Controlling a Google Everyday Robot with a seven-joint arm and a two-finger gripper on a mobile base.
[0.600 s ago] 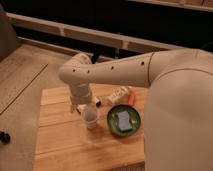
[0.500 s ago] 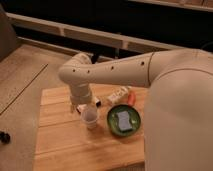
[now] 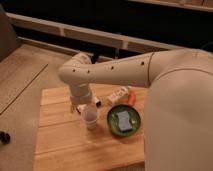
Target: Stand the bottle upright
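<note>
The bottle [image 3: 119, 95] lies on its side on the wooden table [image 3: 65, 145], cream-white with a printed label, with a separate orange thing beside its right end [image 3: 131, 98]. My gripper [image 3: 78, 107] hangs under the white wrist at the table's back left. It sits left of the bottle and just behind and left of the translucent cup [image 3: 91, 116]. It is open and holds nothing. The forearm reaches in from the right and crosses above the bottle's far side.
A green bowl [image 3: 113, 128] holding a blue sponge [image 3: 123, 120] sits right of the cup, in front of the bottle. The small black-and-white thing toward the bottle is my gripper's fingertip. The robot's white body [image 3: 180, 115] covers the table's right side.
</note>
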